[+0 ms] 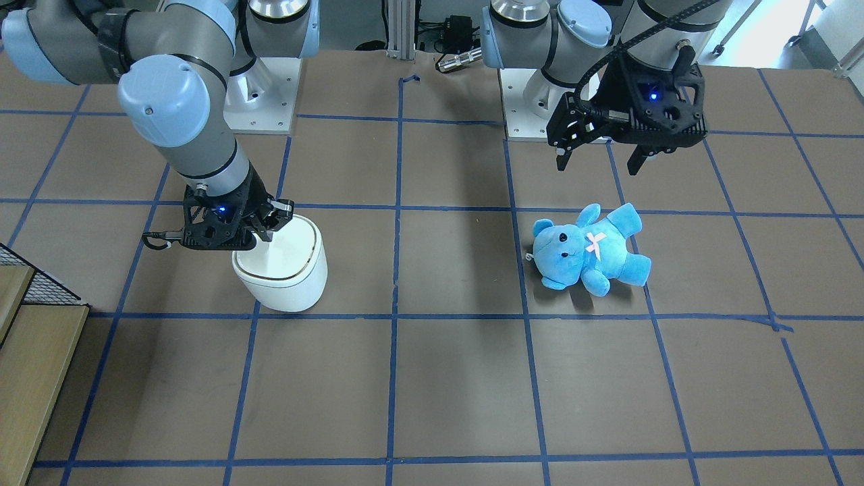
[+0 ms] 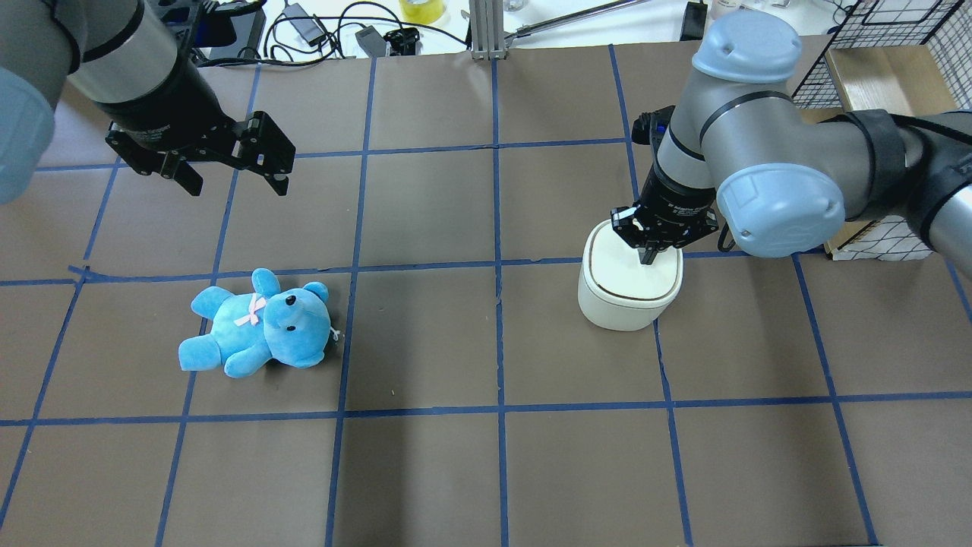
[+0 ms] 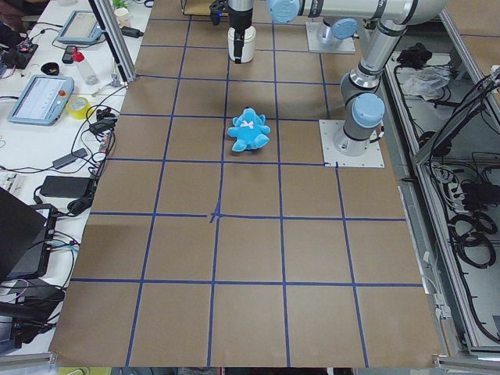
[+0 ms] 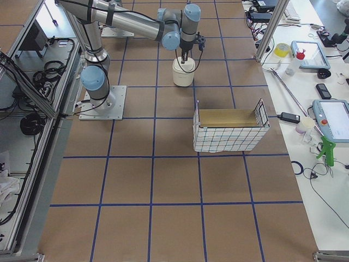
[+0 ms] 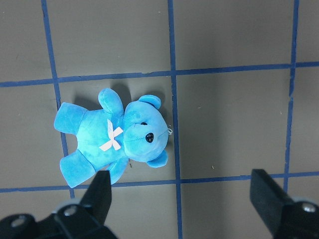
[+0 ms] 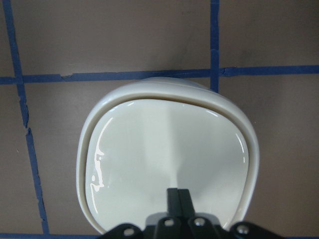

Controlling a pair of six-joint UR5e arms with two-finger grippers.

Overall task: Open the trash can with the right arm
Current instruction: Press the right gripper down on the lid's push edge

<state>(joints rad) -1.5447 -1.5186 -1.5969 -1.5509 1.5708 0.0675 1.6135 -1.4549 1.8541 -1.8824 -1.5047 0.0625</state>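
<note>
The white trash can stands on the brown table, its flat lid down and rimmed by a thin gold line. My right gripper is shut, with its fingertips together and pointing down onto the lid, off its centre. The can and the right gripper also show in the overhead view, the can at the right. My left gripper is open and empty, hovering above the table beyond the blue teddy.
A blue teddy bear lies on its back on the robot's left half of the table, below my left gripper. A wire basket with a wooden floor stands at the table's right end, near the right arm's elbow.
</note>
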